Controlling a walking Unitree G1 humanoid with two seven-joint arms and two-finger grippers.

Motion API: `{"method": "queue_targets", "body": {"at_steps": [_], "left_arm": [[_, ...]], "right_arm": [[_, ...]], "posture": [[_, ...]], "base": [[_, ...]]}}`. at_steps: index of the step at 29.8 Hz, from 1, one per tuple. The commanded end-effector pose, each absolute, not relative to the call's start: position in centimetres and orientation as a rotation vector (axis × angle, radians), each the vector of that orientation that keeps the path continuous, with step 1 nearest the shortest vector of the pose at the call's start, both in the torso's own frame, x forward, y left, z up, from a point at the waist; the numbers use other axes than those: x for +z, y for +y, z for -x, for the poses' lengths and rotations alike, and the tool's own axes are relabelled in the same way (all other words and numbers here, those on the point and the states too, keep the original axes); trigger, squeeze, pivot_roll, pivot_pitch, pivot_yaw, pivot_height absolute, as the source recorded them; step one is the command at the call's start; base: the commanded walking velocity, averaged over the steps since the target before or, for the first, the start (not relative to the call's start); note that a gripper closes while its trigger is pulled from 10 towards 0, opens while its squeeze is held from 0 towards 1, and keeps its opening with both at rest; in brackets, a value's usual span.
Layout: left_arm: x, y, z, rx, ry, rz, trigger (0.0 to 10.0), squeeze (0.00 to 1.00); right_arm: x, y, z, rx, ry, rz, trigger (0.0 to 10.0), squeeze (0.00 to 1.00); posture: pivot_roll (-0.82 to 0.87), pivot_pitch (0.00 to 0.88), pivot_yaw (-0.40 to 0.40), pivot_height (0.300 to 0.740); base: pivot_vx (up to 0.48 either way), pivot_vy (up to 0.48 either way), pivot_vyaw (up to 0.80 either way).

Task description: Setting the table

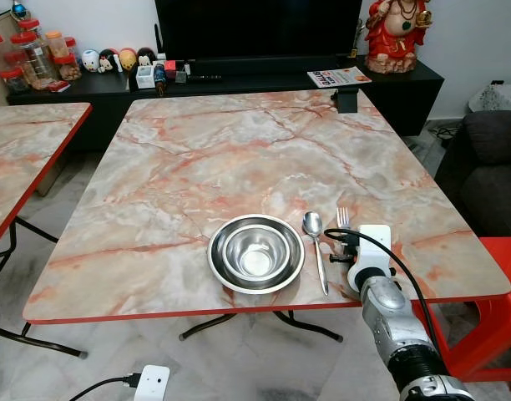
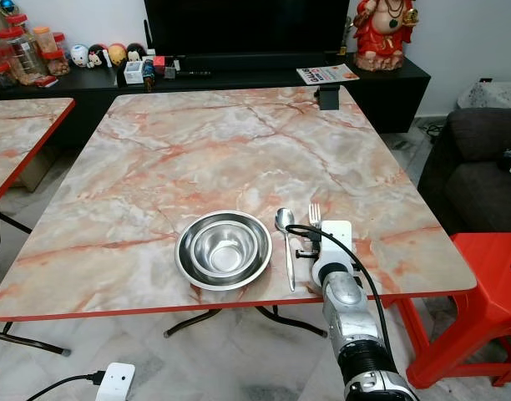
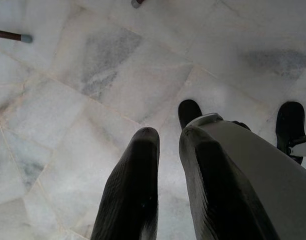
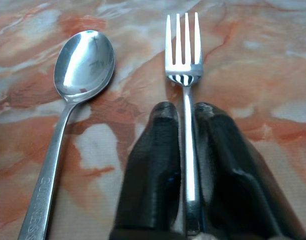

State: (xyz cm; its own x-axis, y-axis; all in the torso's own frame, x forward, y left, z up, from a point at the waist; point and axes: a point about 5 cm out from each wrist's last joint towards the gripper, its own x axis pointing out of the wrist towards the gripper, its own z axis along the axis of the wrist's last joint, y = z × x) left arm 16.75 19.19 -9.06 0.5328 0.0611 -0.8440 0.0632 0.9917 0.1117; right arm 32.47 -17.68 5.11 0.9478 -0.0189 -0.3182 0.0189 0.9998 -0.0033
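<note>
A marble-patterned table (image 1: 197, 159) with a red edge is filling the centre of the frame, on a pale tiled floor (image 1: 255, 359). A dark TV unit (image 1: 239, 79) is running along the top, a grey sofa (image 1: 489, 167) is sitting at right, and a red stool (image 1: 498, 309) is cut off at lower right. Near the table's front edge, a bowl (image 1: 255, 253) is lying beside a spoon (image 1: 316, 242). The right gripper (image 4: 185, 165) is clamping the fork (image 4: 183, 60), hiding its handle. The left gripper (image 3: 168, 190) is hanging over the floor, fingers slightly parted.
</note>
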Motion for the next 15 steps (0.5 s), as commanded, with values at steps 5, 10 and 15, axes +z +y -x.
{"method": "queue_targets", "body": {"at_steps": [5,10,15], "left_arm": [[-9.05,19.64,-16.70,0.004,1.025,-0.141,10.0,0.00],[-9.04,19.63,-16.71,0.004,1.024,-0.140,10.0,0.00],[-9.03,19.61,-16.74,0.003,1.024,-0.139,10.0,0.00]], "right_arm": [[5.36,-17.50,-32.83,-0.018,0.317,-0.011,10.0,0.21],[5.38,-17.50,-32.86,-0.017,0.316,-0.008,10.0,0.00],[5.47,-17.51,-32.94,-0.018,0.311,-0.009,10.0,0.00]], "posture": [[-0.07,0.000,0.021,0.740],[-0.07,0.000,0.020,0.740],[-0.07,0.000,0.021,0.740]], "base": [[0.000,0.000,0.00],[0.000,0.000,0.00],[0.000,0.000,0.00]]}}
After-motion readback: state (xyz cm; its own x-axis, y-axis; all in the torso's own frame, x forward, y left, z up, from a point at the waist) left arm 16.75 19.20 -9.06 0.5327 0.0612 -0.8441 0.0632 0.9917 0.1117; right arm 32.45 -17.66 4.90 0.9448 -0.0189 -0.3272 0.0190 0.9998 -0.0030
